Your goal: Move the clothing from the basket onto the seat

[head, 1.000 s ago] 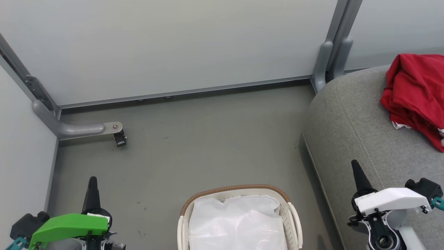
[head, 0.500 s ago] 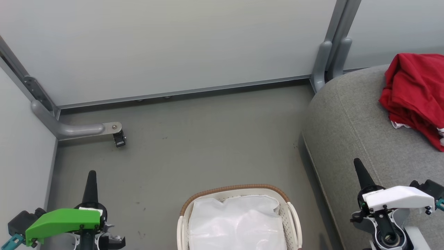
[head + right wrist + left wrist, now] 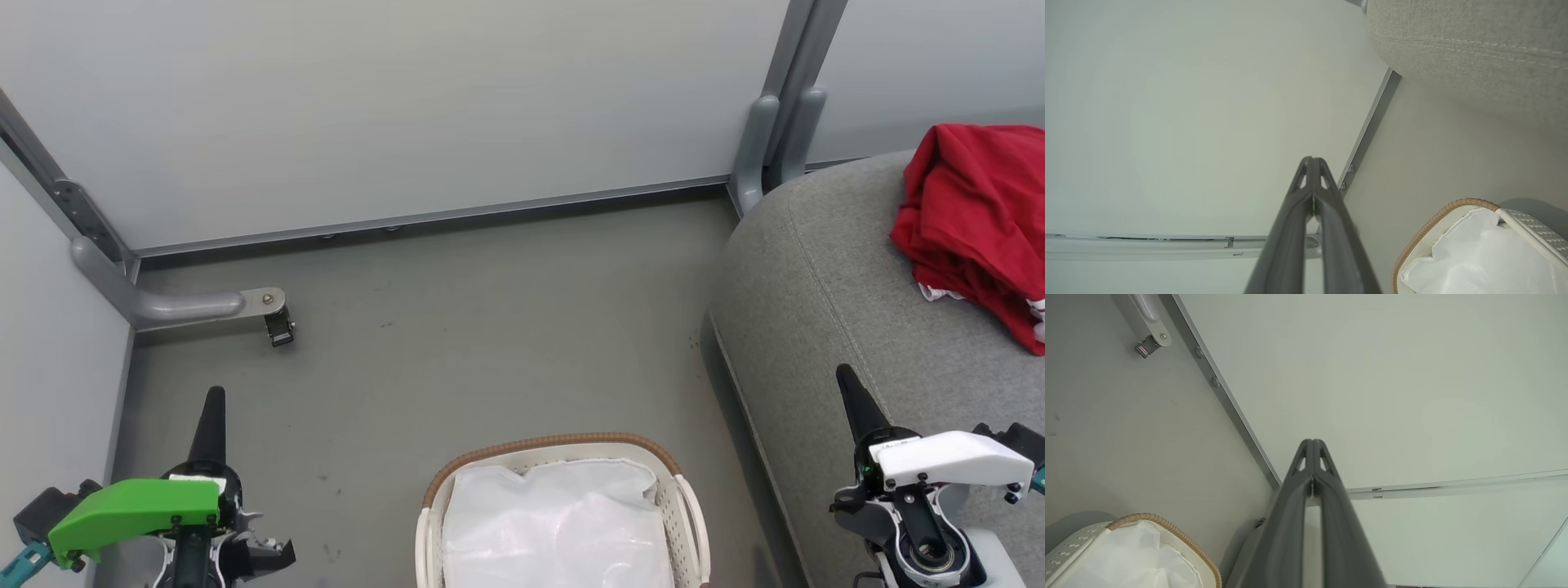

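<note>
Pale wall panels [image 3: 408,106] across the top and left of the head view, joined at the right by a grey upright post [image 3: 775,131]. Below them, bare grey-green floor [image 3: 490,327], faintly scuffed.

At the right, the seat [image 3: 816,286]: grey woven fabric, rounded corner, stitched seam running down its front part. On the seat, toward the frame's right edge and partly cut by it, the clothing [image 3: 971,204], a crumpled bright red heap with a sliver of white at its lower edge.

Well apart from it, on the floor at bottom centre near the seat's side, the basket [image 3: 555,443]: white perforated wall, brown woven rim, white loop handles, lower part out of frame. Inside, a crumpled white sheet [image 3: 555,523] reaching close to the rim.

Left end effector [image 3: 212,400] at lower left over the floor, left of the basket, with a green cover [image 3: 135,510] at its wrist; fingers [image 3: 1286,539] pressed together tip to tip in the left wrist view, closed on nothing. Right end effector [image 3: 845,380] at lower right over the seat's front part, with a white cover [image 3: 951,459] at its wrist; likewise closed and empty in the right wrist view, tips meeting.

Near the left wall, a grey curved bracket [image 3: 188,304] on the floor, ending in a small black clip [image 3: 280,329].
</note>
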Robot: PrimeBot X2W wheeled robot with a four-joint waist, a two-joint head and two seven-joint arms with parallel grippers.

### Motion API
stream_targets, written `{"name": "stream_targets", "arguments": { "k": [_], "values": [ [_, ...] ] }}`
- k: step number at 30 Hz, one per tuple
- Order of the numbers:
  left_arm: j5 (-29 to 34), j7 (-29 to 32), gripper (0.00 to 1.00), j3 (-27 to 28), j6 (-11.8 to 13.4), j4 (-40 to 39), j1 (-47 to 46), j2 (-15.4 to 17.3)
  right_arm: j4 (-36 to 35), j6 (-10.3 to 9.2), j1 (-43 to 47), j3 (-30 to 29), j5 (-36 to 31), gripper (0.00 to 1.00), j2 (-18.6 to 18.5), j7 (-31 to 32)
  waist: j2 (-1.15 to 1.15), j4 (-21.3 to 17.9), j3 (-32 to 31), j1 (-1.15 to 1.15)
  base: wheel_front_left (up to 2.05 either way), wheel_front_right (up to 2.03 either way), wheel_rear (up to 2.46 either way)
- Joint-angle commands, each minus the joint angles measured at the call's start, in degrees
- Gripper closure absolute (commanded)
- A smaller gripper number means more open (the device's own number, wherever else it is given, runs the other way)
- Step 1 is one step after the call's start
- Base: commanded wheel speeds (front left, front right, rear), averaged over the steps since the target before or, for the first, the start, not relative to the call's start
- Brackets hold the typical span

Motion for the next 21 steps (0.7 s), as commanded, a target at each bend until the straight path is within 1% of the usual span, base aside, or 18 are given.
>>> {"name": "stream_targets", "arguments": {
  "k": [1,21],
  "values": [
    [-1.33,0.34,1.0,0.3,0.03,-0.51,-1.35,0.36,-0.46,0.0,-0.66,-0.32,1.42,1.0,-0.47,0.4,0.0,-0.02,0.0,0.0,0.0,0.0,0.0],
    [-9.16,2.7,1.0,1.15,0.4,-0.91,-2.73,0.4,-0.57,-0.01,-1.08,-0.85,10.46,1.0,-1.0,2.14,0.0,-0.26,0.04,0.0,0.0,0.0,0.0]
  ]
}}
